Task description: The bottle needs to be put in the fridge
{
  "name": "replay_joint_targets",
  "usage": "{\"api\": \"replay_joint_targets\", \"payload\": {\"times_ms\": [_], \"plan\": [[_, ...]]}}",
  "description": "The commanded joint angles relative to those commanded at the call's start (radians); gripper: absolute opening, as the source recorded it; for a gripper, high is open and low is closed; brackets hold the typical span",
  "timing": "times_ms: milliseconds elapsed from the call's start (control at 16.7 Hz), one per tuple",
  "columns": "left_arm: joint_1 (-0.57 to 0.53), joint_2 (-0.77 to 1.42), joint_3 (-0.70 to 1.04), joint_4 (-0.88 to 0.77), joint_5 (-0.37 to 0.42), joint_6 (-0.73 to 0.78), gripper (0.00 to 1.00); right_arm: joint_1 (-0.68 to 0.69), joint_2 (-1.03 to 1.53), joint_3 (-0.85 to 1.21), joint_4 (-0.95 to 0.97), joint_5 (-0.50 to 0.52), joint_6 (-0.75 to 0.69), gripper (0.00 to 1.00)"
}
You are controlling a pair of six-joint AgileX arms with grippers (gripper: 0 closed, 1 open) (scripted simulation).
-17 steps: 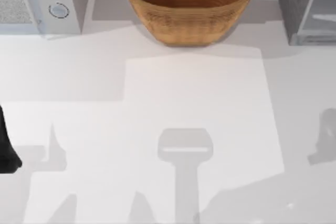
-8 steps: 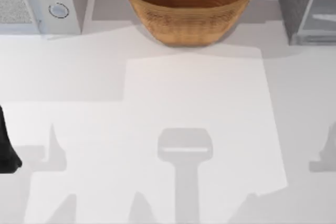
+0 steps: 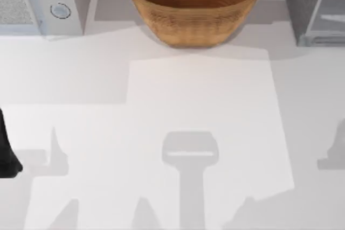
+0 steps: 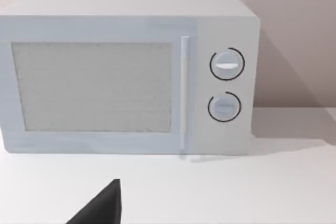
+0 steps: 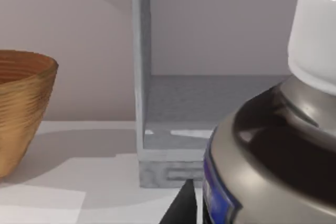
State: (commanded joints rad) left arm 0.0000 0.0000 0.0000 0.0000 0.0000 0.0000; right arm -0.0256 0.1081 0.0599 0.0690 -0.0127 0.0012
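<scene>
Looking down from the top, the white tabletop (image 3: 161, 90) has a microwave (image 3: 38, 1) at the back left, a wicker basket (image 3: 194, 6) at back centre, and the grey fridge (image 3: 315, 6) at the back right; the left arm (image 3: 6, 152) is just a dark bit poking in at the left edge, parked well apart from everything; soft grey shadows lie across the middle and at the right edge.

Left wrist view faces the microwave (image 4: 126, 74) straight on; door with a speckled window, a vertical handle, two round knobs stacked beside it; a dark wedge of the left gripper (image 4: 102, 205) sticks up at the frame's edge, and I can't tell whether its jaws are released or clenched.

Right wrist view is where the action is; the bottle (image 5: 278, 145) sits huge and close to the camera, white cap on top, dark neck under it, a strip of blue label on its side; it's tilted rather than upright; a dark piece of the right gripper (image 5: 181, 208) shows just beside it, but whether the jaws are grasping the bottle I honestly can't tell, the contact is hidden; beyond the bottle the fridge (image 5: 173, 124) stands open, grey inner floor and side wall visible, so the bottle is in front of the opening and not inside; the basket (image 5: 21, 108) sits off to the side on the tabletop (image 5: 79, 182), apart from the fridge.
</scene>
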Motion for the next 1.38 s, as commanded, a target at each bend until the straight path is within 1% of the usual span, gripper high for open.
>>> {"api": "replay_joint_targets", "payload": {"times_ms": [120,300,1020,1200,1380], "plan": [[0.000,0.000,0.000,0.000,0.000,0.000,1.00,-0.020,0.116,0.061,0.070,-0.014,0.001,0.01],[0.000,0.000,0.000,0.000,0.000,0.000,1.00,-0.053,0.359,0.182,0.209,-0.045,0.003,0.01],[0.000,0.000,0.000,0.000,0.000,0.000,1.00,-0.201,1.609,0.744,0.854,-0.199,0.015,0.01],[0.000,0.000,0.000,0.000,0.000,0.000,1.00,-0.230,1.833,0.843,0.968,-0.223,0.015,0.01],[0.000,0.000,0.000,0.000,0.000,0.000,1.00,-0.249,1.965,0.906,1.040,-0.238,0.014,0.01]]}}
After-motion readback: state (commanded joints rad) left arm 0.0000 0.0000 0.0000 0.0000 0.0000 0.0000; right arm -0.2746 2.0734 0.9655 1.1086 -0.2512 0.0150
